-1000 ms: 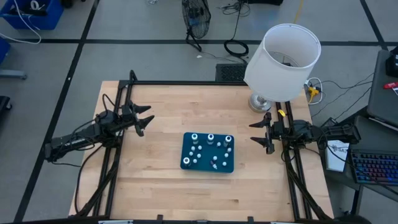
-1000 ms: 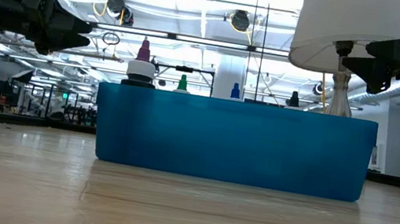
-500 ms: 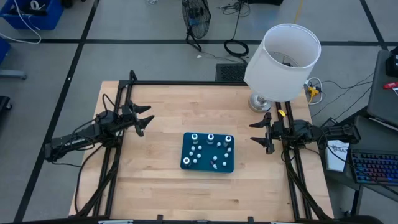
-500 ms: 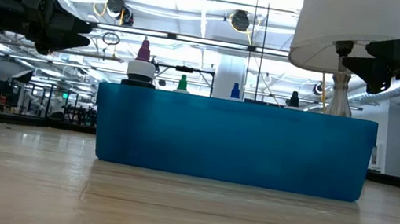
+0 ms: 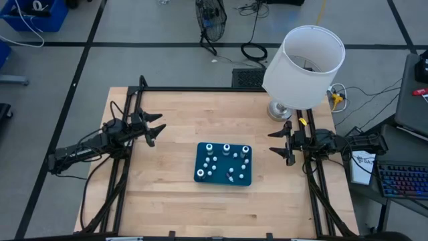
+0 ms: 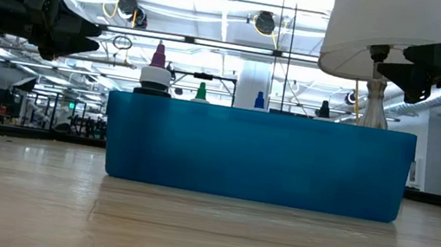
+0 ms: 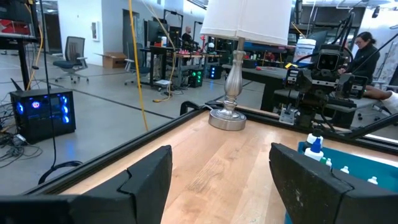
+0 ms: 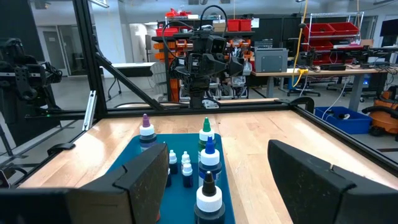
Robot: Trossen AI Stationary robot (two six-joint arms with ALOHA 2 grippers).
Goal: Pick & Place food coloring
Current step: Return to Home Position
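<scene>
Pale wooden boards made up the table [image 5: 180, 207], edged with black rails and set on a grey workshop floor. Near the middle of the table sat the blue bin [image 5: 221, 181]. Most of the food coloring bottles [image 5: 227, 148] stood upright inside it, showing from above as a dozen or so pale caps against its blue floor.

From table height only the tallest tips rose over the bin's wall [image 6: 258, 155]. A purple-tipped bottle [image 6: 157, 70] with a broad white collar stood near the bin's left end. A green tip [image 6: 200, 92], a blue tip [image 6: 260, 100] and a black tip [image 6: 324, 110] followed toward its right end.

The left gripper [image 5: 158, 129] hung well apart from the bin, off its left end and a little toward its far side, raised above the wood. Its fingers [image 7: 146, 180] were released, spread wide and gripping nothing. The right gripper [image 5: 271, 142] hung off the bin's right end, nearer to the bin than the left one but clear of it, and also raised. Its fingers [image 8: 146, 177] were likewise spread wide and empty, and between them the bin [image 8: 227, 205] and its bottles [image 8: 209, 155] showed.

A white-shaded lamp [image 5: 304, 57] stood beyond the bin's far right corner, its metal base [image 5: 279, 109] resting on the table. Past the bin's right end and off the table, a person [image 7: 367, 53] sat among workshop benches.
</scene>
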